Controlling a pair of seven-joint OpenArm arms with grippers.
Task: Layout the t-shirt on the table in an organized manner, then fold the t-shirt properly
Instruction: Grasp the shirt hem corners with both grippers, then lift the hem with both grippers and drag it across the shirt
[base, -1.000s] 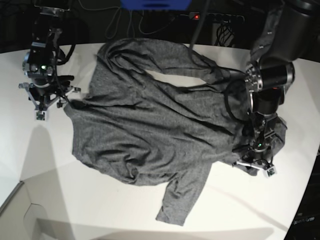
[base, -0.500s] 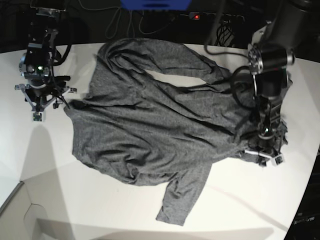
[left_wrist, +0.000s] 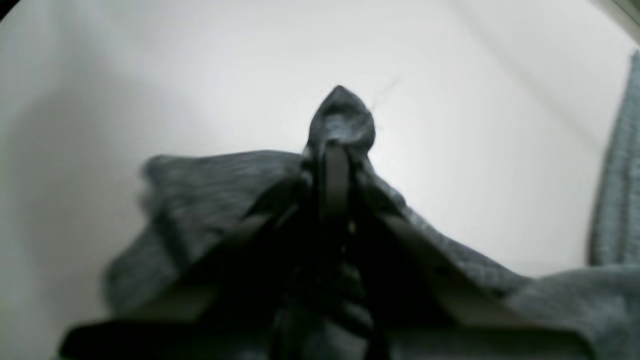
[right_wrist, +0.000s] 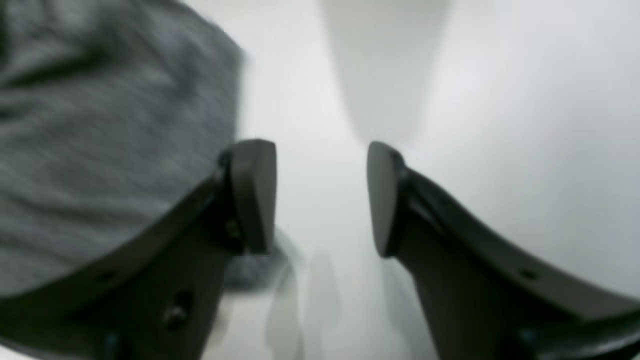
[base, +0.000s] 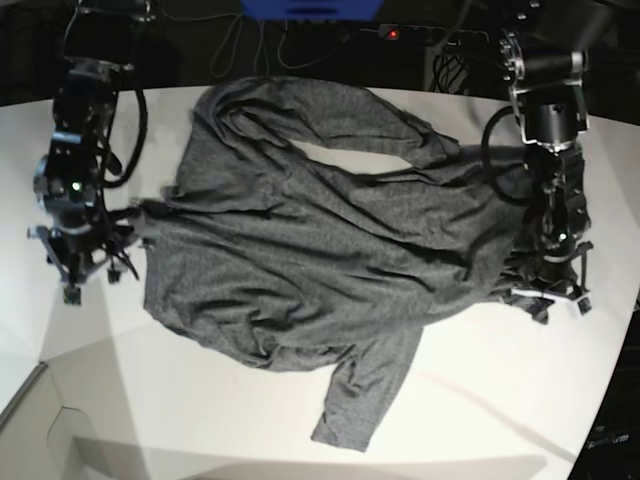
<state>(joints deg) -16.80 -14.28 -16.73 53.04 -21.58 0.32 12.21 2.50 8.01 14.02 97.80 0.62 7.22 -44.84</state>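
Pinching a bunched fold of the t-shirt, the left gripper is clamped tight on the cloth at the shirt's edge nearest that arm; in the left wrist view the fabric peaks up between the closed fingers. T-shirt lies spread but rumpled on the table, one sleeve trailing toward the table's near edge. Right gripper hangs just beside the shirt's opposite edge, jaws apart over bare table, holding nothing
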